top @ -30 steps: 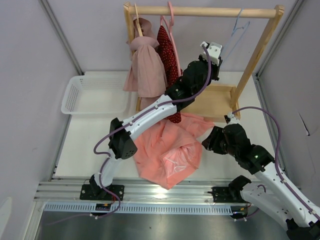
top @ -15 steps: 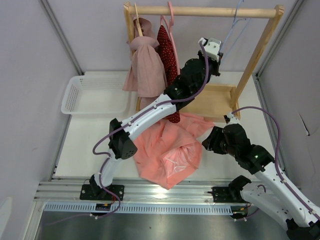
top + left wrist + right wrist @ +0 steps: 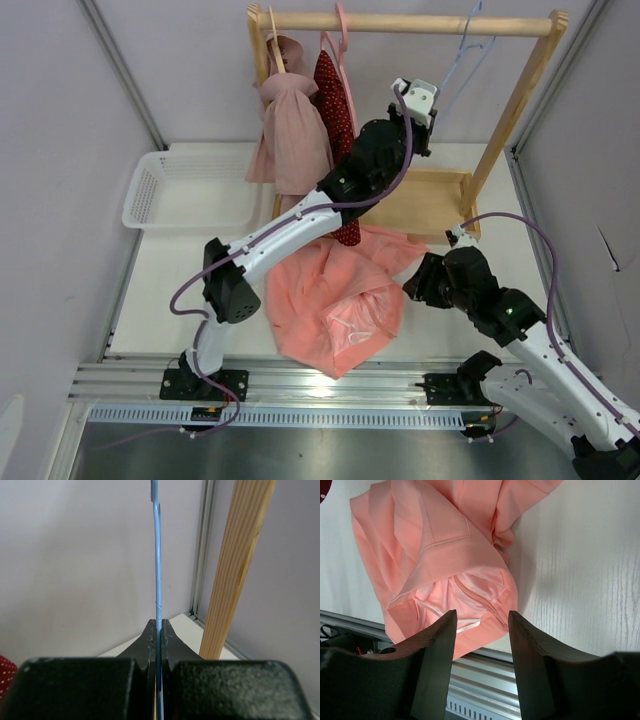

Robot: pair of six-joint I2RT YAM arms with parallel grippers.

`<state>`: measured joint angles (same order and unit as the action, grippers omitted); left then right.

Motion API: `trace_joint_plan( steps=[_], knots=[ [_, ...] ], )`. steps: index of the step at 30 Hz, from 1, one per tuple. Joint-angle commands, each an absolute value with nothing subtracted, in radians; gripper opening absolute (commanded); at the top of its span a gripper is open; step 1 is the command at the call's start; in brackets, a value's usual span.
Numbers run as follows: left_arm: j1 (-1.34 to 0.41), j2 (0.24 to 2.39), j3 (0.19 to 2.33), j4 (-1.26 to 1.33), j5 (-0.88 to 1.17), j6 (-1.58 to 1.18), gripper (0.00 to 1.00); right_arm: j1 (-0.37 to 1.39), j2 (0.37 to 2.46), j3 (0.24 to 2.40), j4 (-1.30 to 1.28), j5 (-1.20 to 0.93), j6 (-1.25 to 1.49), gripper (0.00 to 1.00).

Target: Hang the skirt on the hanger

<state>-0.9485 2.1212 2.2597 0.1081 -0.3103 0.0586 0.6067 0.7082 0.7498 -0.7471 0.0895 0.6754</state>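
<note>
The salmon-pink skirt (image 3: 340, 300) lies crumpled on the table between the arms; the right wrist view shows its open waist with a zip (image 3: 445, 555). The thin light-blue wire hanger (image 3: 462, 55) is up at the right end of the wooden rail. My left gripper (image 3: 425, 105) is raised beside the rack and shut on the hanger's wire (image 3: 158, 570), which runs straight up from between the fingertips (image 3: 158, 625). My right gripper (image 3: 420, 280) is open and empty, hovering just right of the skirt, its jaws (image 3: 481, 617) framing the skirt's near edge.
A wooden rack (image 3: 400, 22) stands at the back with a dusty-pink garment (image 3: 290, 130), a dark red dotted garment (image 3: 335, 110) and a pink plastic hanger (image 3: 343, 40). Its right post (image 3: 235, 570) is close to my left gripper. A white basket (image 3: 185, 190) sits at the left.
My left gripper has moved up and slightly left with the blue hanger, lifting its hook to about rail height. The right arm and the skirt have not moved.
</note>
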Motion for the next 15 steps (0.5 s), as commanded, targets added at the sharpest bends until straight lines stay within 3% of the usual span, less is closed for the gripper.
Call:
trace_joint_plan(
  steps=[1, 15],
  knots=[
    [-0.945, 1.97, 2.189, 0.196, -0.308, 0.083, 0.0, 0.609, 0.709, 0.738, -0.713, 0.089, 0.658, 0.52],
    [-0.95, 1.786, 2.017, 0.089, -0.207, 0.087, 0.0, 0.604, 0.729, 0.729, -0.68, 0.086, 0.653, 0.51]
  ],
)
